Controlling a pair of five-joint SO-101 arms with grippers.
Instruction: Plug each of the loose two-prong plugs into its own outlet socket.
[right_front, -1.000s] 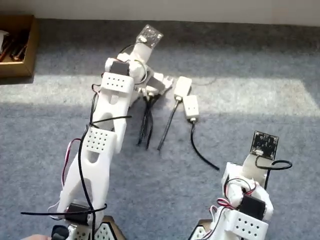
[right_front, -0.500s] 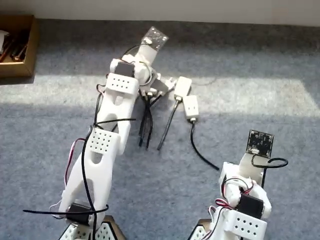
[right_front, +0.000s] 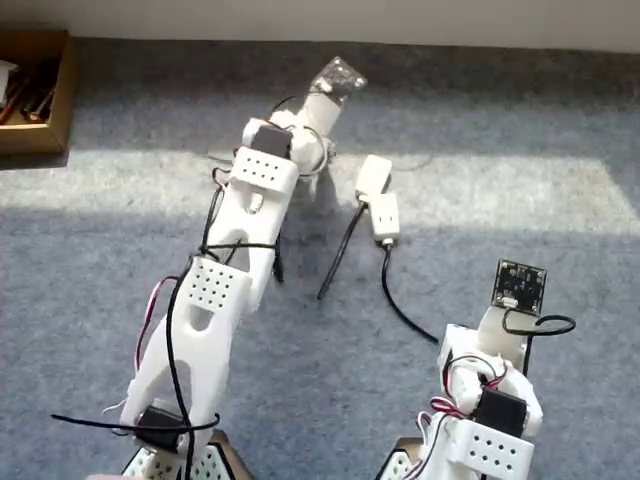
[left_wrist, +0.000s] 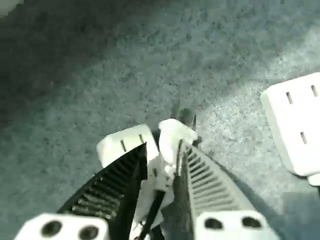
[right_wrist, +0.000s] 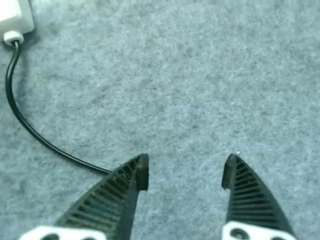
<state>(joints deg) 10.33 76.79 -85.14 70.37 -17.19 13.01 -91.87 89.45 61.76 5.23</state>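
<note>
Right gripper: at the near right, low over the grey carpet. Jaws are apart with nothing between them. A black cord curves over the carpet close by one finger.

Mid-carpet: the cord ends at a corded white block. This block lies end to end with a second white block; cannot tell whether they touch. A thin dark lead runs from where they meet back toward the near side.

Left gripper: farther out, beside the two blocks, clamped on a white two-prong plug. The prongs point away from the wrist toward the carpet. A slotted socket sits just behind one finger.

Far left corner: wooden box.
</note>
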